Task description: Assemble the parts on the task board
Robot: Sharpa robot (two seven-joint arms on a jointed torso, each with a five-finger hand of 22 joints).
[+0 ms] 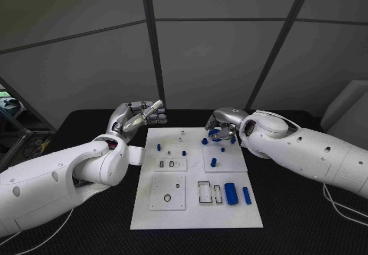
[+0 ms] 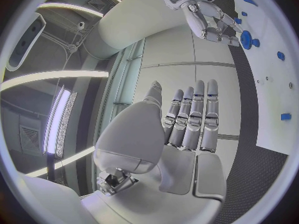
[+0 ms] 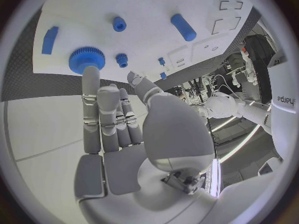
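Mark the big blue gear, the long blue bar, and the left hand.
Round blue toothed gear (image 3: 86, 59): right wrist view, toothed rim.
Long blue bar (image 1: 247, 195): head view, mid-length.
Silver left hand (image 1: 138, 117): head view, palm.

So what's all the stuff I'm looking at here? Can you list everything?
Table: one, black, under everything.
Task board: one, white plate, middle of the table, with raised white panels and slots.
Gear: one, blue, toothed, at the board's far right corner, touched by a right fingertip.
Long parts: two, blue, lying side by side on the board's near right.
Small parts: several, blue, scattered over the board's far half; exact count unclear.
Left hand: silver, raised off the board's far left corner, holding nothing, fingers apart.
Right hand: silver, over the far right corner, at the gear.
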